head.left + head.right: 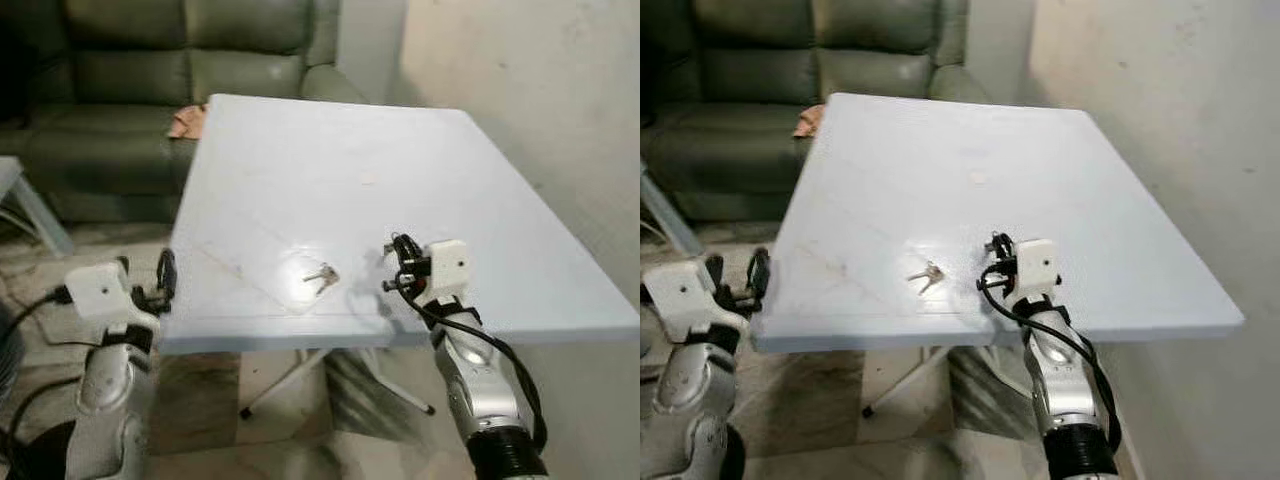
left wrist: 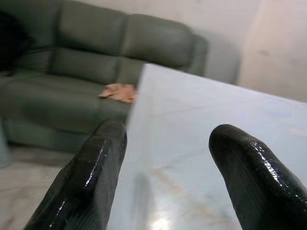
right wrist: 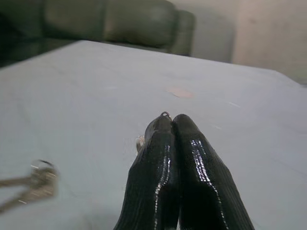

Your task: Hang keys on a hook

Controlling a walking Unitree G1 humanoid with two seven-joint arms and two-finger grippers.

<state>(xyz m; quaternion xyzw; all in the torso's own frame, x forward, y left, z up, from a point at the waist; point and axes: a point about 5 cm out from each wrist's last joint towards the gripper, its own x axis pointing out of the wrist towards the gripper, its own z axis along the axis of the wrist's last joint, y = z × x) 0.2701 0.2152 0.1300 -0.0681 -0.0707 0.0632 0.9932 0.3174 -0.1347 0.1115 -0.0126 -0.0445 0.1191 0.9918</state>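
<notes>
A small bunch of keys (image 1: 321,276) lies flat on the pale blue table (image 1: 350,170), close to its front edge. My right gripper (image 1: 398,250) rests low over the table just to the right of the keys, apart from them. In the right wrist view its fingers (image 3: 163,158) are pressed shut, and a tiny metal loop shows at their tips. They hold it. The keys (image 3: 33,184) lie blurred off to one side there. My left gripper (image 1: 165,275) hangs at the table's front left corner, open, with nothing between its fingers (image 2: 91,167).
A dark green sofa (image 1: 150,80) stands behind the table with an orange cloth (image 1: 187,122) on its seat. A bare wall (image 1: 540,100) runs along the right. White table legs (image 1: 290,380) cross below, and black cables trail on the floor at left.
</notes>
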